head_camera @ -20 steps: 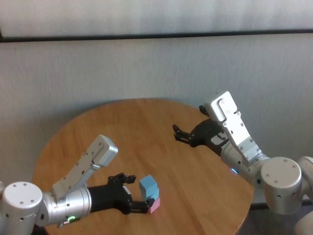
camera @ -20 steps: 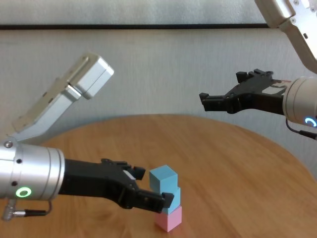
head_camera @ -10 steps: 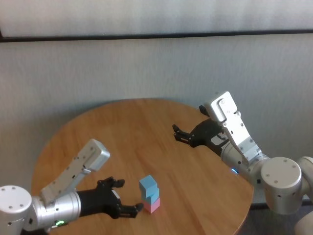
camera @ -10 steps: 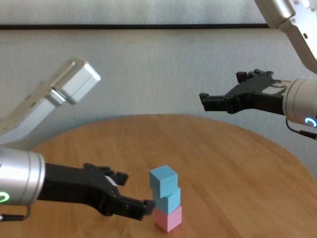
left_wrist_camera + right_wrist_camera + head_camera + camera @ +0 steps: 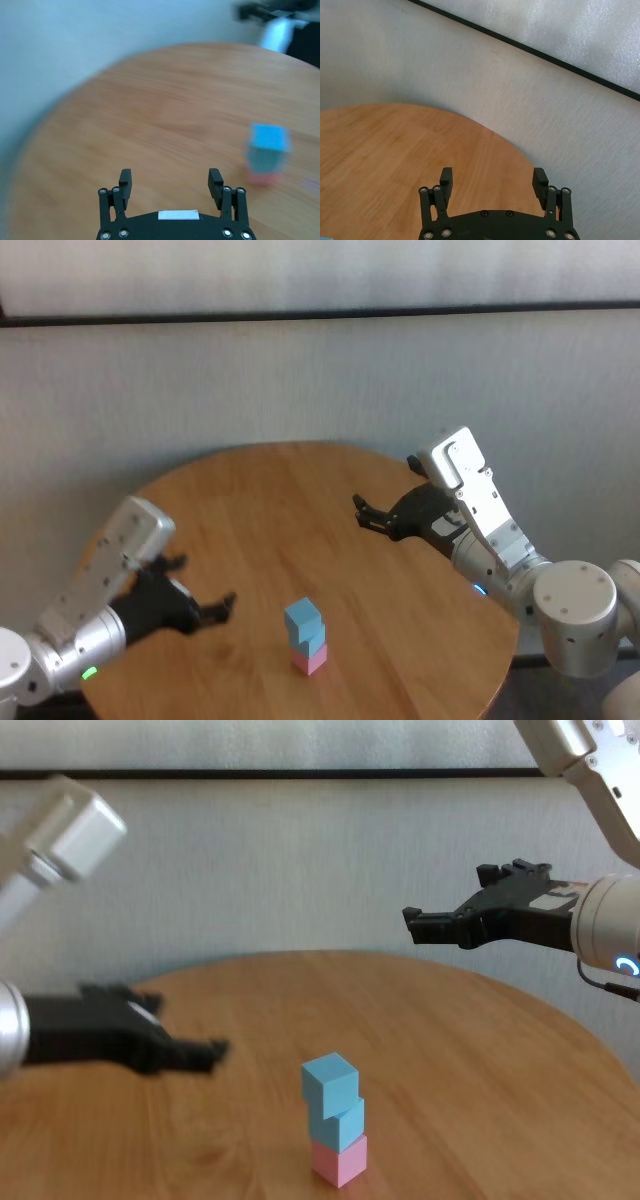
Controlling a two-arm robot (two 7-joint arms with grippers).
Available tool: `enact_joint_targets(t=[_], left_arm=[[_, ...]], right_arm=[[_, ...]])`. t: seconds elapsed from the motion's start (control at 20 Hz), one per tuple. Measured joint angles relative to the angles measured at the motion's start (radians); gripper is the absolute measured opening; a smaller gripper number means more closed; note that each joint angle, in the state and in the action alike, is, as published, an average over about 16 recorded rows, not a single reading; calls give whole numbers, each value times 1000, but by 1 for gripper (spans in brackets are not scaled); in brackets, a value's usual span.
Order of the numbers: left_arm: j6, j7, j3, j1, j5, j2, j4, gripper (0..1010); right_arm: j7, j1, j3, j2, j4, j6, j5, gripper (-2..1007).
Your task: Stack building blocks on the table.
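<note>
Three cubes stand in one stack on the round wooden table (image 5: 250, 510): a pale pink cube (image 5: 310, 661) at the bottom, a light blue cube (image 5: 308, 641) on it, and a second light blue cube (image 5: 303, 617) on top, turned a little. The stack shows in the chest view (image 5: 335, 1132) and blurred in the left wrist view (image 5: 267, 152). My left gripper (image 5: 205, 602) is open and empty, to the left of the stack and clear of it. My right gripper (image 5: 362, 515) is open and empty, held above the table's far right part.
A pale wall with a dark horizontal strip (image 5: 320, 312) runs behind the table. The table's near right edge (image 5: 505, 640) lies close to my right arm's base.
My left gripper has drawn back from the stack to the left and away from it, empty. The stack stays standing. The right arm has not moved.
</note>
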Motion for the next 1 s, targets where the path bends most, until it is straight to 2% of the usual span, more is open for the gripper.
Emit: enact_joint_targets(t=[0.25,0.5,0.75,1.0], left_arm=[[3,130,-64,48,29,-30,-34,1000],[10,213,-104,77,46,-59,-49,999],[22,249,-121,89,51,-79,-50,1000],[23,244,-120,89,51,-79,-49,1000]], right_arm=[[0,0,0,0,0,0,0,1005],[0,0,0,0,0,0,0,1005],[0,0,0,0,0,0,0,1005],[0,0,0,0,0,0,0,1005]])
